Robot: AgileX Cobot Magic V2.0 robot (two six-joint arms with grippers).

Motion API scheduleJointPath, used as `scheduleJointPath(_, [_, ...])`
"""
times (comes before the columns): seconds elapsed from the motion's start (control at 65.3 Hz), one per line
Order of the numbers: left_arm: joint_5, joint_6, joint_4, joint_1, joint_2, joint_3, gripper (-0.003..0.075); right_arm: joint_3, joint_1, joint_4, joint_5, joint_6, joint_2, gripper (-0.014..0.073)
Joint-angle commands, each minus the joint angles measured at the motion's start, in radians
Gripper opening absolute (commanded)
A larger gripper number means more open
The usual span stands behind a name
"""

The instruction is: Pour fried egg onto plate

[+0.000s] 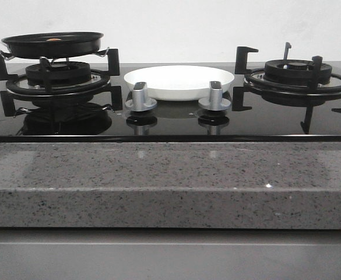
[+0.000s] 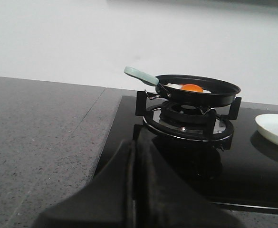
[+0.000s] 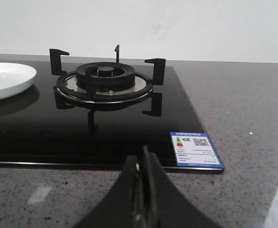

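The fried egg (image 2: pixel 190 88), cream-white with an orange yolk, lies in a black frying pan (image 2: pixel 198 90) with a pale green handle (image 2: pixel 139 75), on the left burner. From the front the pan (image 1: pixel 52 44) shows with only a speck of yolk. The white plate (image 1: pixel 179 81) sits on the black hob between the burners; it also shows in the left wrist view (image 2: pixel 275 129) and the right wrist view (image 3: pixel 5 80). My left gripper (image 2: pixel 135 145) is shut and empty, low and short of the hob's left front corner. My right gripper (image 3: pixel 143 156) is shut and empty at the hob's right front.
The bare right burner (image 1: pixel 298 74) stands right of the plate, seen also in the right wrist view (image 3: pixel 105 80). Two silver knobs (image 1: pixel 141 97) stand in front of the plate. A blue label (image 3: pixel 195 149) is on the hob's corner. Grey speckled counter (image 1: pixel 170 186) surrounds the hob.
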Motion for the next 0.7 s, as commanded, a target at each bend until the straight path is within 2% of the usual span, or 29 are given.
scheduleJointPath(0.0, [-0.077, 0.001, -0.009, 0.000, -0.016, 0.007, -0.0019, -0.003, 0.001, 0.000, -0.086, -0.008, -0.019, -0.0068])
scheduleJointPath(0.214, [-0.126, 0.001, -0.009, 0.000, -0.016, 0.005, -0.0019, -0.008, 0.001, 0.000, -0.134, -0.008, -0.019, -0.0068])
scheduleJointPath(0.337, [-0.155, 0.001, -0.009, 0.000, -0.016, -0.037, -0.0019, -0.079, 0.001, 0.015, -0.086, -0.008, -0.019, -0.0068])
scheduleJointPath(0.551, [0.183, -0.001, -0.018, 0.000, 0.015, -0.304, -0.0019, -0.357, 0.001, -0.027, 0.178, -0.009, 0.002, -0.0068])
scheduleJointPath(0.689, [0.349, -0.001, -0.012, 0.000, 0.102, -0.495, -0.0019, -0.535, 0.001, -0.053, 0.302, -0.009, 0.083, -0.0068])
